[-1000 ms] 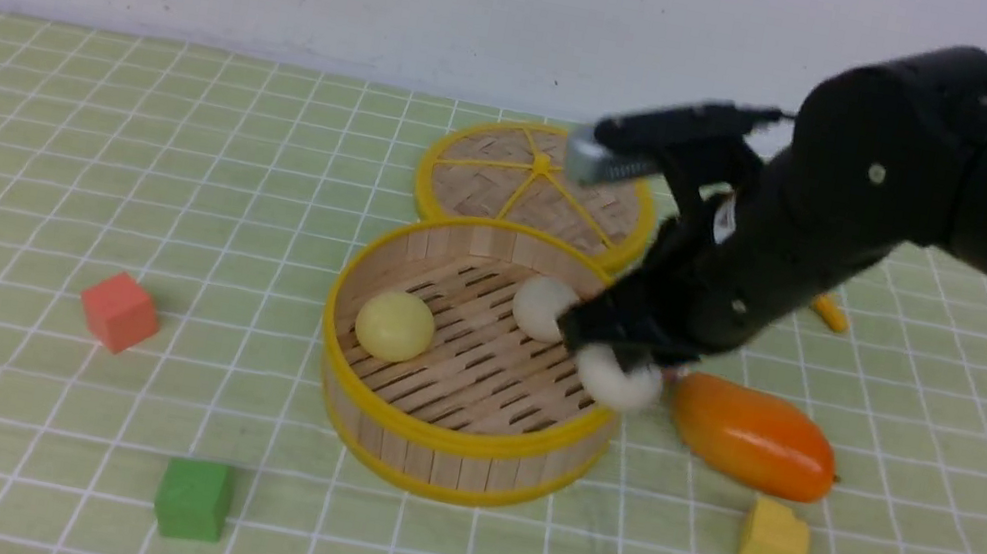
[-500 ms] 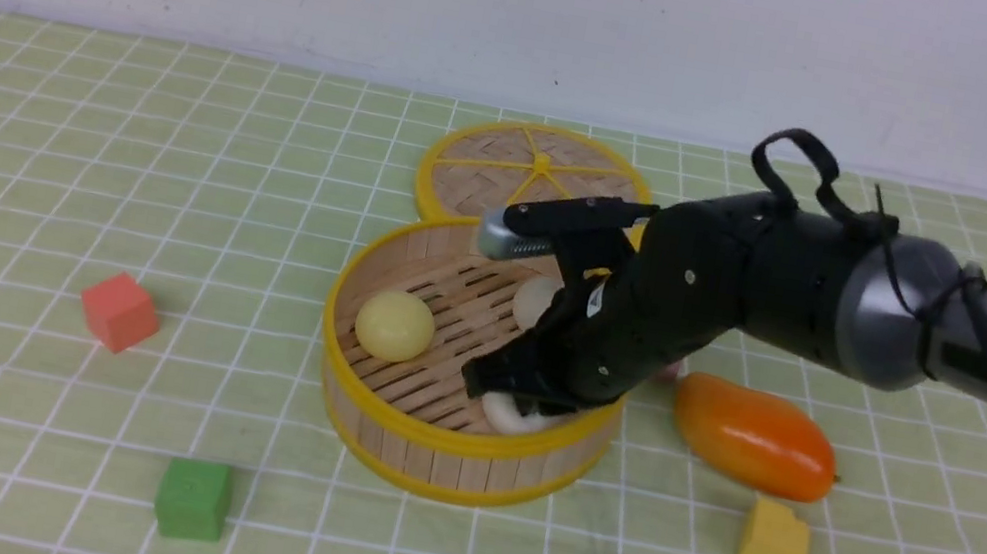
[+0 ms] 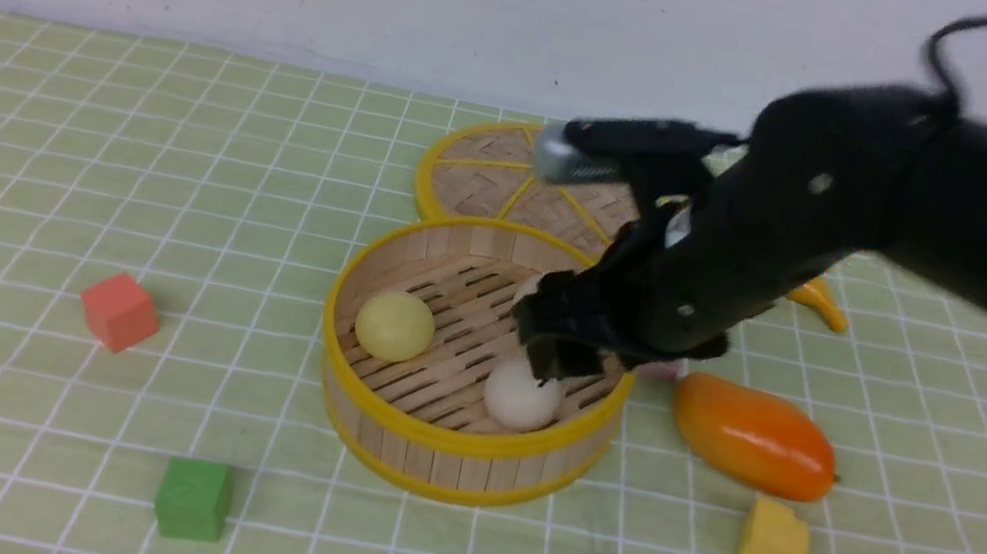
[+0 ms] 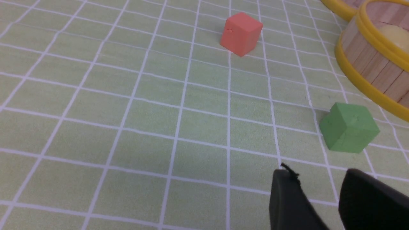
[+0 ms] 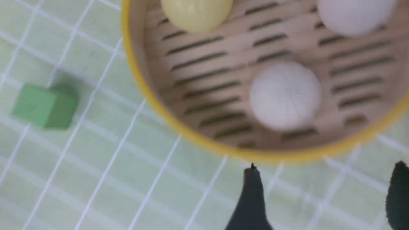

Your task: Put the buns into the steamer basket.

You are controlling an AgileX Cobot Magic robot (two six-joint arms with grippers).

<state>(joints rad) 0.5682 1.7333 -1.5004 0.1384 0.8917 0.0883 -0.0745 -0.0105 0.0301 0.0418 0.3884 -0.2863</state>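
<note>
All three buns look to be inside the round bamboo-slat steamer basket with yellow rims (image 3: 476,355), which sits at the centre of the front frame, so I would judge the putting-in done, with nothing left but for the arm to clear off. The pale yellow round bun (image 3: 395,325) lies on the slatted floor at the left of the basket; an off-white round bun (image 3: 521,396) rests at the lower right of the floor, close to the near wall; the second off-white bun (image 3: 531,288) is mostly hidden behind the black arm in the front view, but the right wrist view shows it plainly at the upper right of its frame (image 5: 354,14), apart from the other two. The right gripper (image 3: 553,354) hovers just above the off-white bun at the lower right, and in the wrist view its two dark fingers (image 5: 250,198) stand wide apart with nothing between them, so it is released and empty. The left gripper (image 4: 322,198) shows only at the lower right of its own view, fingers parted and empty, above the green checked cloth (image 4: 127,111). Just above the basket in the front frame, the flat woven yellow-rimmed lid (image 3: 511,179) lies beside it, not on it. Nothing else is in the basket.
</note>
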